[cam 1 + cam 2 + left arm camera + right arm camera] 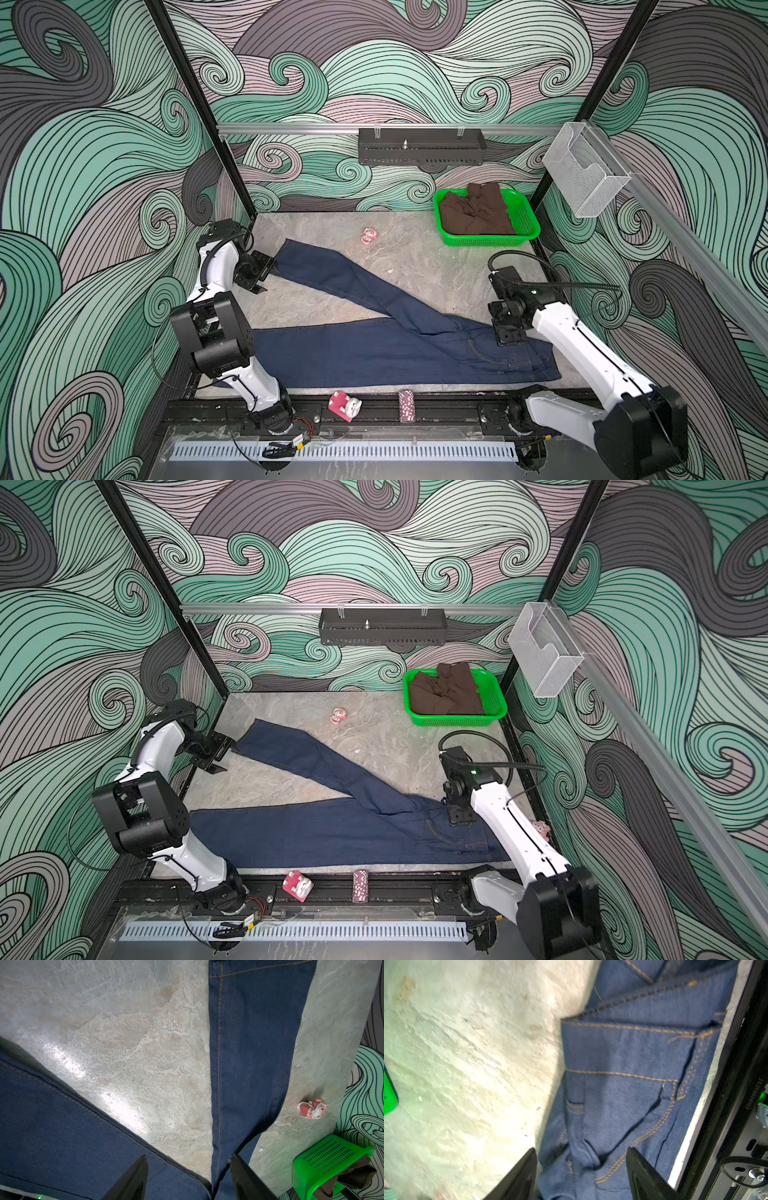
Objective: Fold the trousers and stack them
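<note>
Marbled grey worktop (436, 270) bears splayed dark navy denim trousers (353, 357); left gripper (188, 1157) beside their hem, right gripper (581, 1149) over their waistband, both gaping: a shallow pinch may slip.

Bright even light; glare on the tabletop (124, 1109), right wrist view blurred.

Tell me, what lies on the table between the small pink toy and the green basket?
Nothing. Between the pink toy and the green basket there is only bare, stone-patterned tabletop. Both top views show that stretch clearly.
</note>
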`<state>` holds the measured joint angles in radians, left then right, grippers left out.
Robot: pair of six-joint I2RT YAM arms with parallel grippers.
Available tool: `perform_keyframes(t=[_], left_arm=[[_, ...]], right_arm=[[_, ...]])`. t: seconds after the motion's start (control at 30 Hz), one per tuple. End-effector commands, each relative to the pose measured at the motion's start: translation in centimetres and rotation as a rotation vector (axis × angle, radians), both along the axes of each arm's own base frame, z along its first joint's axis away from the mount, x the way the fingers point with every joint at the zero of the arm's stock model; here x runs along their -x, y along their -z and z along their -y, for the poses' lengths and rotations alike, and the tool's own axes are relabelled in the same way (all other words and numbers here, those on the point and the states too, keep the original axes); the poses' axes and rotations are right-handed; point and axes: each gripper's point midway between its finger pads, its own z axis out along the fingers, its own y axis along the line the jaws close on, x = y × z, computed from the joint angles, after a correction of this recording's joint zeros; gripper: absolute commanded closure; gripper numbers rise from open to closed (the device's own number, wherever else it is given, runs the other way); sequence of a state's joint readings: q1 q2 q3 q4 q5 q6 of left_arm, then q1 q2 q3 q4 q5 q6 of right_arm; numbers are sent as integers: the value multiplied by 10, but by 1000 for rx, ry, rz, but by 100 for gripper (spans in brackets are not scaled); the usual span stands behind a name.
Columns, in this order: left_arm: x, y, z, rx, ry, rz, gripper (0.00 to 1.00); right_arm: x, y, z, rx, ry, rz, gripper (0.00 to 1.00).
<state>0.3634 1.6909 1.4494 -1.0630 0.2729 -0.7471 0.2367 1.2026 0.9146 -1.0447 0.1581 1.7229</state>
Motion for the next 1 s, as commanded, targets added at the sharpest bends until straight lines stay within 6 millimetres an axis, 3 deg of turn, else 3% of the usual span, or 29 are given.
perform_keyframes(t=[0.0,0.33,0.63,0.77,0.97], left_arm=[[8,-5,-2,-20,5,-23,34],[7,-3,-5,-31,-2,-33,34],[4,-1,-6,-32,-4,-31,34],[3,0,-7,-33,-6,-28,34],[1,0,-7,-32,-9,-24,34]], right_arm=[[3,-1,10,27,-4,-106,27],[-2,21,14,-50,98,-237,24],[6,46,30,-83,143,-322,33],[0,45,37,-58,122,-300,46],[-7,37,40,-61,118,-264,85]])
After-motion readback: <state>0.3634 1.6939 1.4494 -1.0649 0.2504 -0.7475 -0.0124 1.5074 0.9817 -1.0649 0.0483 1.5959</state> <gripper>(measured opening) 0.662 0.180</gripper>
